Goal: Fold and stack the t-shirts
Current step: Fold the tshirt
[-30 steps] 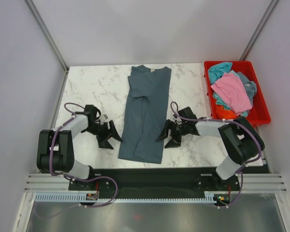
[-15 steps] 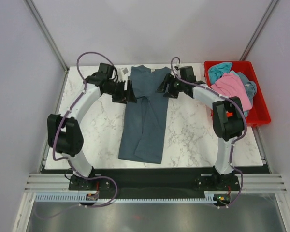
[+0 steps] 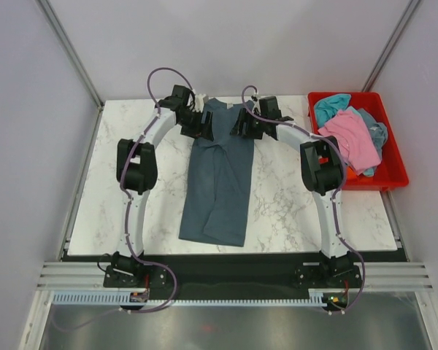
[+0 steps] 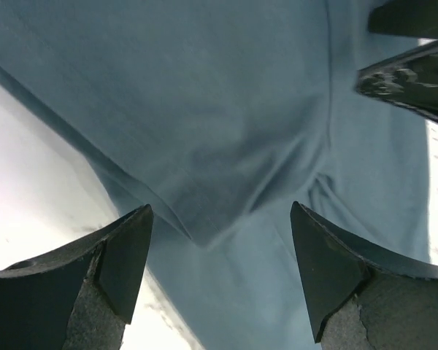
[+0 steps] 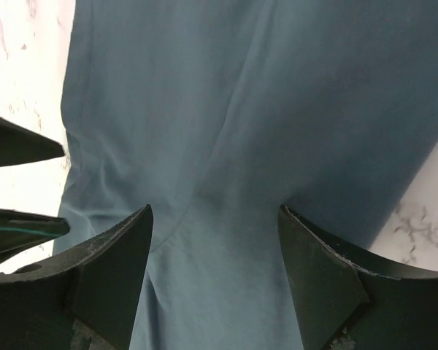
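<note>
Left end effector [image 3: 204, 125] and right end effector [image 3: 238, 125] gape wide, empty, over the far end of the slate-blue t-shirt [image 3: 219, 182].
Top view: it lies lengthwise on the table [image 3: 131, 211], sides seemingly folded in. The pink t-shirt [image 3: 350, 138], teal t-shirt [image 3: 334, 102] and orange t-shirt [image 3: 336, 173] sit in the red bin [image 3: 372, 182], pink over teal. Left wrist: cloth below, the other arm's fingers [image 4: 416, 76] close by. Right wrist: bare marble to the right, but the other arm's fingers close on the left.
</note>
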Tool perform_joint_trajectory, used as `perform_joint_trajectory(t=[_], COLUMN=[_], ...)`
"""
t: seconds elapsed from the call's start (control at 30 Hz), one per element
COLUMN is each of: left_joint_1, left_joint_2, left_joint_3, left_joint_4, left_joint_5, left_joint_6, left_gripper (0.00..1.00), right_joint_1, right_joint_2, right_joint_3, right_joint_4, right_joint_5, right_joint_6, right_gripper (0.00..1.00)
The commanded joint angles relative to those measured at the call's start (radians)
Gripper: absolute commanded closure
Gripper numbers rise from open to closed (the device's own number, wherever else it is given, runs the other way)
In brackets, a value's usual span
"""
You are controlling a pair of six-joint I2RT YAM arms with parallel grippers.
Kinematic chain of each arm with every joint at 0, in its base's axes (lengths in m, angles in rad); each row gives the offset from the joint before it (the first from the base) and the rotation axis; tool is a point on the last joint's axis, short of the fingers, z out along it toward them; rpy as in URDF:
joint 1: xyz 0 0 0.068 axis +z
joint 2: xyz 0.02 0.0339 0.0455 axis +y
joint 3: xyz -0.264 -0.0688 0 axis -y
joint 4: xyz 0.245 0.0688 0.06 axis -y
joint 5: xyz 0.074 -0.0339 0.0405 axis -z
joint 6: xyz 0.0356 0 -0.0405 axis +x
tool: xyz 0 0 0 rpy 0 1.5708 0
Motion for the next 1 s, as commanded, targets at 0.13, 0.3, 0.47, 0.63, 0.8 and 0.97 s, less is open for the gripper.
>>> perform_joint_trajectory(t=[0.13,0.3,0.47,0.63,0.8,0.97], left_joint_1=[-0.008,-0.028,-0.037,-0.035,-0.037,-0.048], left_joint_2=[0.061,0.082,0.119,0.150,0.177,0.104], left_joint_3=[0.108,0.085,0.113,0.145,0.177,0.194], left_joint_4=[0.018,0.016,0.019,0.027,0.050,0.053], left_joint_5=[-0.013,0.006,0.004,0.004,-0.012,-0.077], left_joint_6=[0.057,0.043,0.029,0.021,0.014,0.037], left_gripper=[0.15,0.15,0.12,0.07,0.05,0.07], right_joint_1=[-0.008,-0.011,-0.011,-0.015,-0.026,-0.029], right_joint_2=[0.060,0.110,0.166,0.198,0.226,0.194], right_joint_3=[0.087,0.152,0.202,0.241,0.281,0.301], right_joint_4=[-0.014,-0.014,-0.013,-0.002,0.006,0.013], right_joint_5=[0.062,0.061,0.069,0.087,0.096,0.098], right_joint_6=[-0.046,-0.050,-0.046,-0.038,-0.044,-0.089], right_gripper=[0.21,0.20,0.19,0.18,0.18,0.18])
